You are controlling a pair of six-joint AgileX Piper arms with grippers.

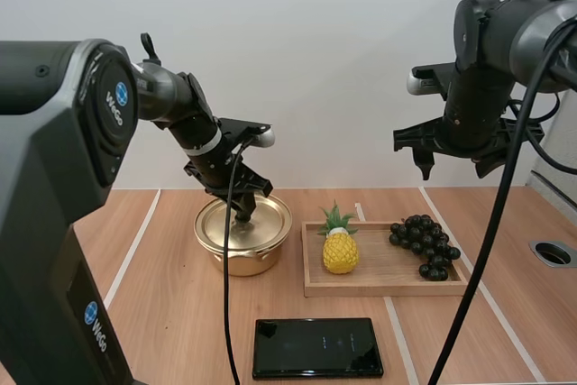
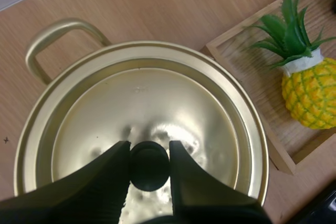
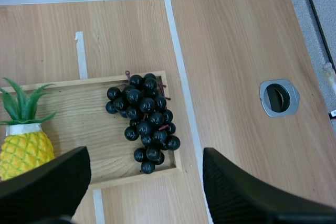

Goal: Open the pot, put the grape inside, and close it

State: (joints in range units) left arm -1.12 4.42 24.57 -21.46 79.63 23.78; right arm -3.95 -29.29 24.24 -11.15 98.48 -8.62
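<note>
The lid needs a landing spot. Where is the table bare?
Bare wood lies left of the pot and between the tray and the table's round grommet. The middle is crowded: pot, tray and black slab sit close together. Left end effector grips the lid.

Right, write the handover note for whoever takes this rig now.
Left gripper: shut on the knob of the lid, not yet lifted.
Right gripper: open, holding nothing, high above the grapes.
Things: the lid sits on the pot. The grapes lie in the tray, right of the pot, with a pineapple at the tray's other end.
Done: knob gripped, nothing more.
Left: lift the lid off, pick up the grapes, put them in the pot, put the lid back on.
</note>
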